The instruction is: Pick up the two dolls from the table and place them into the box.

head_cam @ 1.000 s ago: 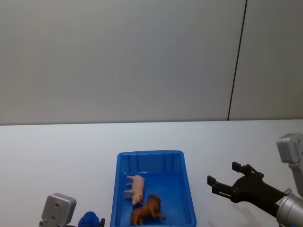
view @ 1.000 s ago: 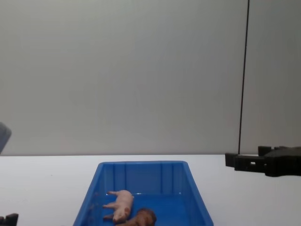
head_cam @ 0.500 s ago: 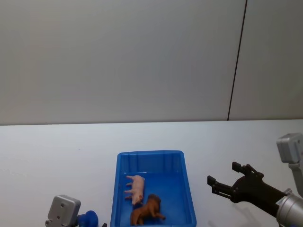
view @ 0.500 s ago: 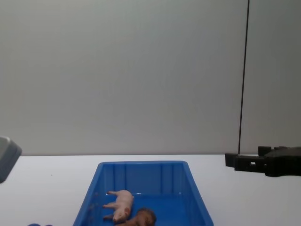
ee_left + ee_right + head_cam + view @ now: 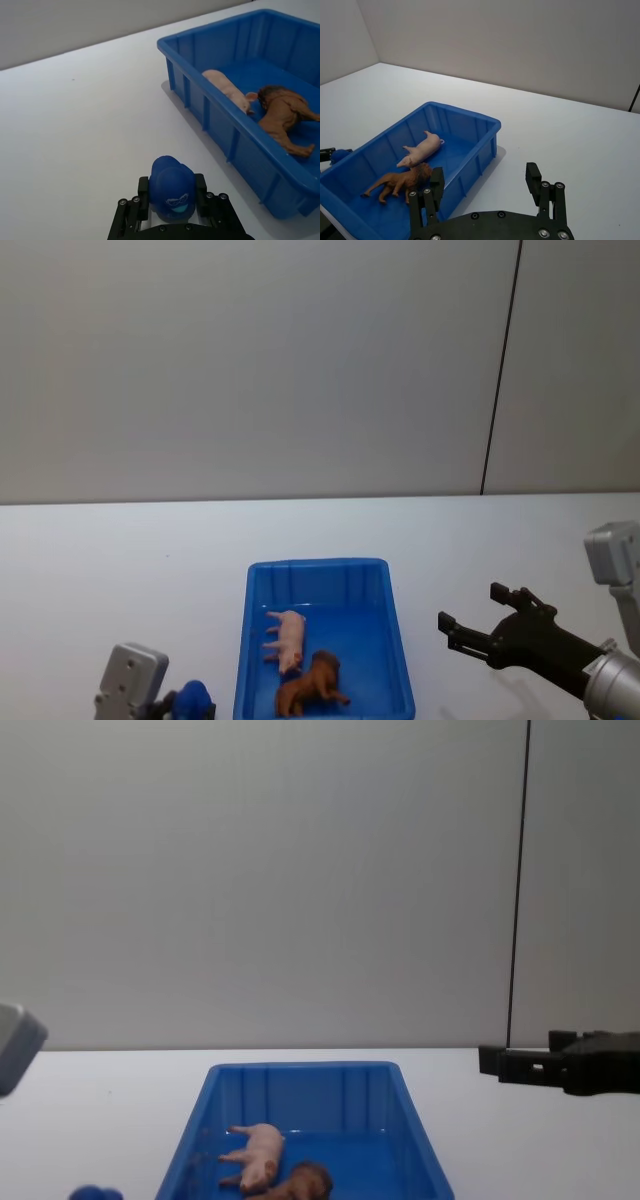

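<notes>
Pig point(image 5: 286, 636): lying inside the blue bin point(image 5: 370, 570), lower centre of the head view.
Lion point(image 5: 310, 686): in the bin, just beside the pig.
Left gripper point(image 5: 172, 204): clamped on a blue doll point(image 5: 172, 187), lower left.
Right gripper point(image 5: 478, 617): spread wide, empty, lower right above the table point(image 5: 120, 560).
Progress: pig and lion binned; blue doll still to go in.

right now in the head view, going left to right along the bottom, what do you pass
left gripper holding the blue doll → pig → lion, both in the box → open right gripper
</notes>
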Tool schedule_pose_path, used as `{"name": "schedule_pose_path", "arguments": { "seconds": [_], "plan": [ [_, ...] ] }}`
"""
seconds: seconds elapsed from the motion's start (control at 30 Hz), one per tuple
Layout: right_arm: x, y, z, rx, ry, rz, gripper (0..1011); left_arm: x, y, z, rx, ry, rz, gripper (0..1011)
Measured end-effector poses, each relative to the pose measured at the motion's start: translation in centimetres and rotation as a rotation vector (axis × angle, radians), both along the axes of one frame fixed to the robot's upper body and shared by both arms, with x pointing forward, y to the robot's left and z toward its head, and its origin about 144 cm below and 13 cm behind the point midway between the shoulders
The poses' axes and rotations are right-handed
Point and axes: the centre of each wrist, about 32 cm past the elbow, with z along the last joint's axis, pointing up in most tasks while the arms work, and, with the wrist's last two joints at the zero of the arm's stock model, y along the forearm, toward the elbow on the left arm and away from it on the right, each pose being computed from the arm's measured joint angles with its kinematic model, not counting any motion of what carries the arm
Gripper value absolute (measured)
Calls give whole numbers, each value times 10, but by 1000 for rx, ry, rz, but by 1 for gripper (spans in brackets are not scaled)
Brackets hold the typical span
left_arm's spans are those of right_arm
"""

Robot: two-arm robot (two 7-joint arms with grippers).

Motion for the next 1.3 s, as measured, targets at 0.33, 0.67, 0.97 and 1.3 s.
{"name": "schedule_pose_path", "arguments": {
  "seconds": [0.33, 0.67, 0.97, 1.3],
  "plan": [
    [0, 0, 0, 0, 0, 0, 1001, 13, 2, 26, 38, -98, -16, 478],
    [0, 0, 0, 0, 0, 0, 1001, 37, -10, 57, 75, -202, -79, 415],
    [0, 0, 0, 0, 0, 0, 1001, 57, -33, 66, 66, -250, -175, 707],
    [0, 0, 0, 0, 0, 0, 1001, 77, -59, 67, 28, -293, -302, 979]
  ]
}}
